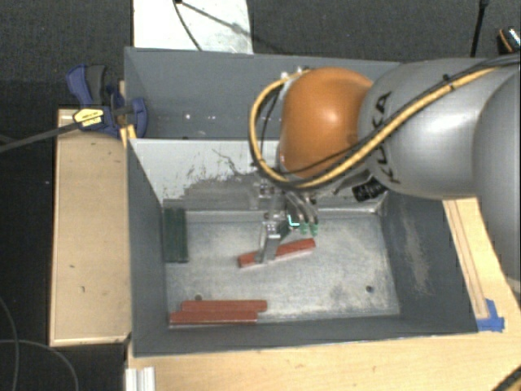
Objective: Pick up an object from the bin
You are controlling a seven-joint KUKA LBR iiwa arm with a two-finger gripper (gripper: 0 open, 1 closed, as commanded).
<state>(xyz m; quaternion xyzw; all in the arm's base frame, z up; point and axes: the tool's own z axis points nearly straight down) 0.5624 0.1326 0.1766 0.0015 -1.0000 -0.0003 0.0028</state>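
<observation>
Four loose things lie in the grey bin [203,80]: a dark green block [174,235] along the left wall, two long red bars side by side at the near edge toward the near-left corner, and a short red bar [297,248] lying aslant at mid-floor. The gripper [271,249] is down at the short bar and crosses it near the middle, with both red ends showing on either side. Whether the jaws are open or closed on it cannot be told. A small green piece [308,228] shows just beside the gripper, toward the back wall; whether it is loose or part of the robot is unclear. The arm [440,137] bears an orange cover [319,120] and dark lettering reading KUKA, partly crossed by a yellow-and-black cable [255,129] that loops round the cover.
</observation>
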